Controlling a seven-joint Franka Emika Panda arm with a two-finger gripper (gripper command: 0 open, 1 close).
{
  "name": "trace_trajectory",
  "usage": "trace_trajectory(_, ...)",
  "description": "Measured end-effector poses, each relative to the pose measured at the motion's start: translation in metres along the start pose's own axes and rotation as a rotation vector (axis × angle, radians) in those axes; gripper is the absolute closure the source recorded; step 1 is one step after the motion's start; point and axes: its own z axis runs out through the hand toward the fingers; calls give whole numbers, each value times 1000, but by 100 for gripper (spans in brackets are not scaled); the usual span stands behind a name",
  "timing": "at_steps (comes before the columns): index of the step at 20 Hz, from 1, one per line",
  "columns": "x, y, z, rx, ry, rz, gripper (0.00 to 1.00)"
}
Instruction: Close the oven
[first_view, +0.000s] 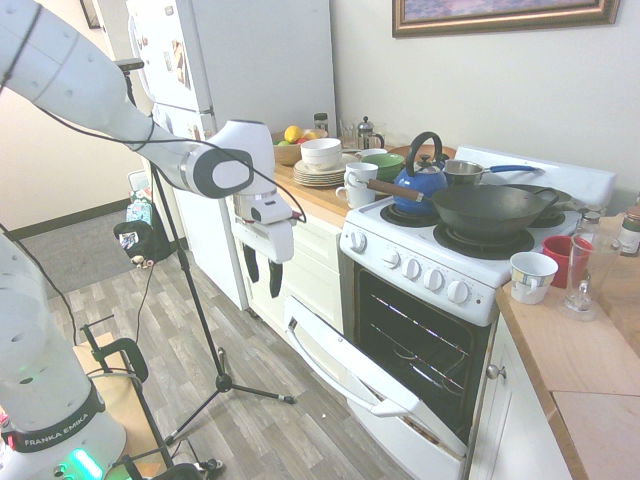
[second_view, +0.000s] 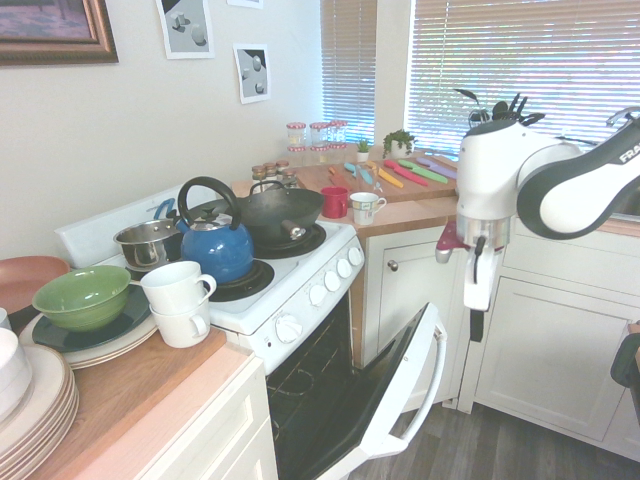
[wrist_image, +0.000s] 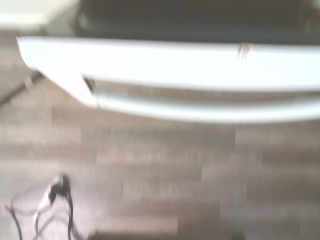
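Oven door (first_view: 345, 358) hangs partly open below the stove's 5 visible front knobs. Fingers (first_view: 264, 277) parted, empty, apart from it. Likely rigid, fairly heavy, hinge-bound; handle (first_view: 340, 378) probably smooth. Suggest gripping handle mid-bar, or pushing upward from beneath.

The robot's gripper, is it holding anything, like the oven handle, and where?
No, nothing is held. The gripper hangs open, its two fingers apart, and the handle of the oven door isn't between them.
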Motion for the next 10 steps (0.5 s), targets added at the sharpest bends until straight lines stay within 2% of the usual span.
trace_trajectory(3, -4, -6, 47, -25, -99, 44, 0)
trace_trajectory(5, -6, -11, 76, 10, -130, 85, 0)
trace_trajectory(10, 0, -15, 147, 96, -88, 114, 0)
